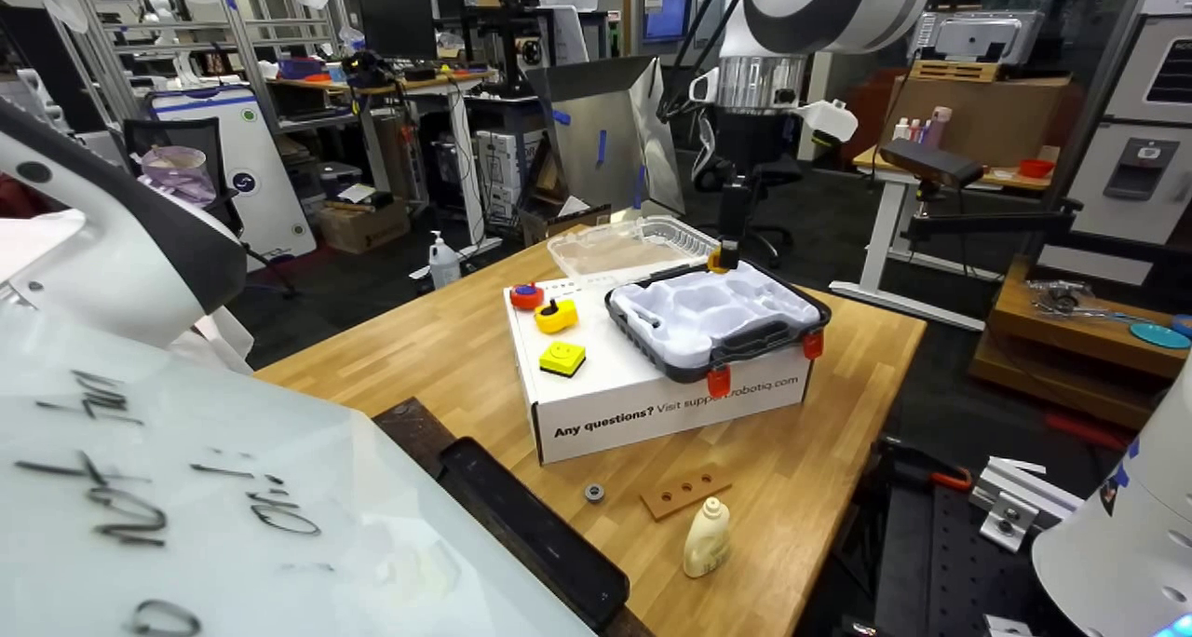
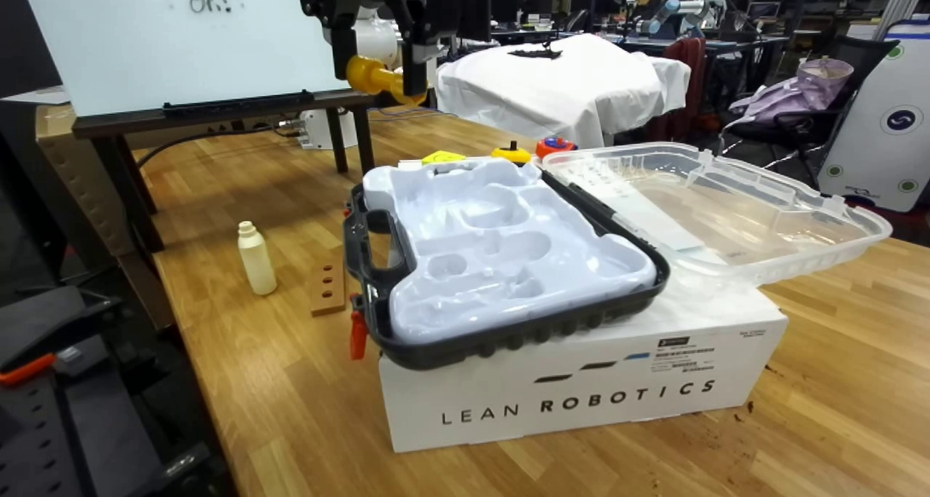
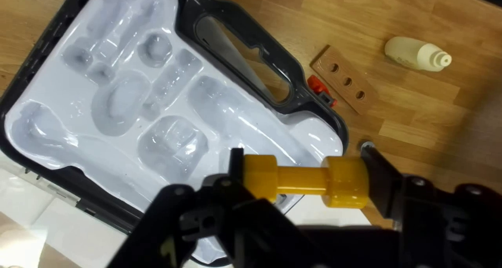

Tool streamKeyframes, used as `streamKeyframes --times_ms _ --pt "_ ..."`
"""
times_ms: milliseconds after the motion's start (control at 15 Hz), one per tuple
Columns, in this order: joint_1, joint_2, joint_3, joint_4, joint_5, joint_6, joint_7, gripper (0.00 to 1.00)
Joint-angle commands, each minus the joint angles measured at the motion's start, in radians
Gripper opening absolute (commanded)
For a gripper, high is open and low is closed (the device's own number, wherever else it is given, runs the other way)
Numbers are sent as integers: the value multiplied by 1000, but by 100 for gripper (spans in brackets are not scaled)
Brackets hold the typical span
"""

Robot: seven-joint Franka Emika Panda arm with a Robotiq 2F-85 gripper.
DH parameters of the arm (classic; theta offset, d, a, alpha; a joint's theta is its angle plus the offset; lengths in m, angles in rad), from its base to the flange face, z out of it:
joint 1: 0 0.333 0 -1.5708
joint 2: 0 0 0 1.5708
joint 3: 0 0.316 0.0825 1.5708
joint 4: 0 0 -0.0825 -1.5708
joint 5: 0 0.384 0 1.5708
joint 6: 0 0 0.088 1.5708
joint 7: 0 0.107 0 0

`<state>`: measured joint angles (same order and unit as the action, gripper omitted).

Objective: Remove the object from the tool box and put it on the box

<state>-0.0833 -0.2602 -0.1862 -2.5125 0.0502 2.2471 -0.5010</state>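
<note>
Wooden table (image 1: 400, 358) fills the middle of both exterior views. Arm (image 1: 824, 22) comes in from the top right in an exterior view, wrist vertical, pointing straight down. White carton (image 1: 643, 423) flat on the table, lettering printed along its sides. Tool box (image 2: 501, 257) on top of it, moulded inside facing up, clear lid (image 2: 716, 221) folded back toward right of frame in an exterior view. Gripper (image 2: 380, 75) hangs at top of that frame, left of centre, well above the tool box. Wooden strip (image 1: 678, 499), 3 holes, and cream bottle (image 1: 708, 544), upright, on the table, lower middle of an exterior view. Yellow dumbbell-shaped piece (image 3: 302, 180): out of the tool box, in the air, pinched at its 2 ends, jaws parted by its length; lies crosswise in the wrist view, lower right of centre. On the carton, left of the tool box in an exterior view: yellow smiling block (image 1: 562, 358), yellow knobbed piece (image 1: 556, 317), red piece (image 1: 526, 297).
</note>
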Motion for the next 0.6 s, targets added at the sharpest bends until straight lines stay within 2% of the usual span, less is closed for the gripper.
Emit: streamKeyframes --times_ms 0,267,533 --pt "19 9 31 26 -121 -22 -46 48" --pt "95 32 86 56 -165 -27 -109 48" --pt "161 75 129 83 -152 2 -206 48"
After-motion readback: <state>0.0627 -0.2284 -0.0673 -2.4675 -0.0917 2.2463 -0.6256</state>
